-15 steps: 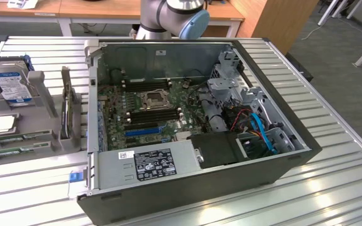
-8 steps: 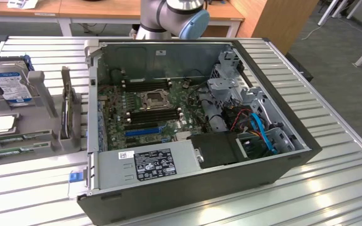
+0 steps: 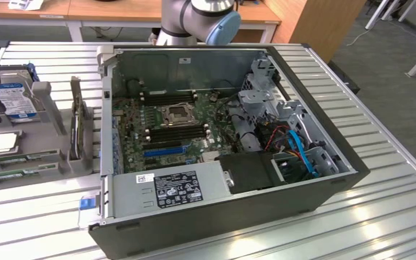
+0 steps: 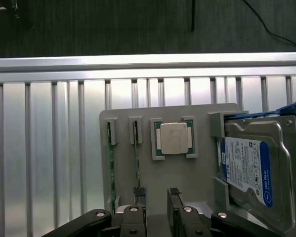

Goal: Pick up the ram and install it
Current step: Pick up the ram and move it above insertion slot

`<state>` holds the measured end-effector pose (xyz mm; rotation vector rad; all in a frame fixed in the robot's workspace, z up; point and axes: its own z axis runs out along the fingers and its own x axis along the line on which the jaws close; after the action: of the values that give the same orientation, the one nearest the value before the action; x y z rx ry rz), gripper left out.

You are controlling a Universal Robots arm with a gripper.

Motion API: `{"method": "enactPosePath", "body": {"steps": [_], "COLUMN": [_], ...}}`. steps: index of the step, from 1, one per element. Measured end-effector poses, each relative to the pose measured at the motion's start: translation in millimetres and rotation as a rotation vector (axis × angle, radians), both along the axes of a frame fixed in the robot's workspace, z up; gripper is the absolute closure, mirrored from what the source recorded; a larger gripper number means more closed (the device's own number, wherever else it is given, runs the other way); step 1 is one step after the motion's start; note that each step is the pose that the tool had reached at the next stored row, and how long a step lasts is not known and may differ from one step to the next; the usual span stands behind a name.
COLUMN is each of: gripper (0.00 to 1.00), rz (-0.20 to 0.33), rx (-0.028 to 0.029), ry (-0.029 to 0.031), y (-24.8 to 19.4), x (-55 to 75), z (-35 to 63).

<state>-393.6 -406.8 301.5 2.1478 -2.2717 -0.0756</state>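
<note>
I have the hand hanging over the grey holder on the slatted counter. Its two fingers are apart, with nothing between them. The ram stands on edge in its slot of the holder, just beside the square processor chip. One fingertip sits right at the end of the stick nearest the hand (touching or just above, I cannot tell). A second green stick stands in the neighbouring slot, and the blue-labelled hard drive leans in the holder on the far side of the processor chip. In the exterior view the open computer case lies to the holder's right, its motherboard facing up, well apart from the ram.
</note>
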Motion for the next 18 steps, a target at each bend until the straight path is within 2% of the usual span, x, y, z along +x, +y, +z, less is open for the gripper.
{"method": "enactPosePath", "body": {"steps": [18], "gripper": [0.69], "rz": [0.0], "rx": [0.0], "ry": [0.0], "y": [0.0], "x": [0.0], "z": [-15.0]}}
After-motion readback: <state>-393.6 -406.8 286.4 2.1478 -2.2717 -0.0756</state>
